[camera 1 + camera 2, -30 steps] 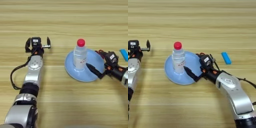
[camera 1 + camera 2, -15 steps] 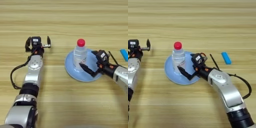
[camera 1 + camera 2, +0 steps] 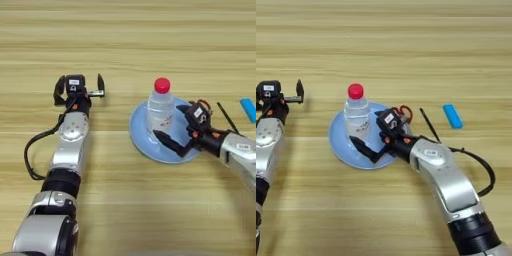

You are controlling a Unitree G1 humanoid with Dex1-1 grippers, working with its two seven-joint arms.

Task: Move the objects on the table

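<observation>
A clear water bottle [image 3: 161,111] with a red cap stands upright on a light-blue plate [image 3: 141,136] in the middle of the table [image 3: 125,40]. My right gripper [image 3: 168,123] has come in from the right and is open. One black finger [image 3: 169,143] lies low over the plate in front of the bottle's base, and the other sits at the bottle's right side. A light-blue block [image 3: 452,116] lies flat further right. My left gripper [image 3: 80,88] rests on the table well left of the plate, open and holding nothing.
The left arm [image 3: 70,145] stretches along the table from the near-left corner. A black cable [image 3: 476,160] loops beside the right forearm. The plate sits between both arms.
The right gripper has slid left across the plate, from beside the bottle to having its fingers at the bottle's base. Bottle and block have stayed put, and the left arm has shifted slightly right.
</observation>
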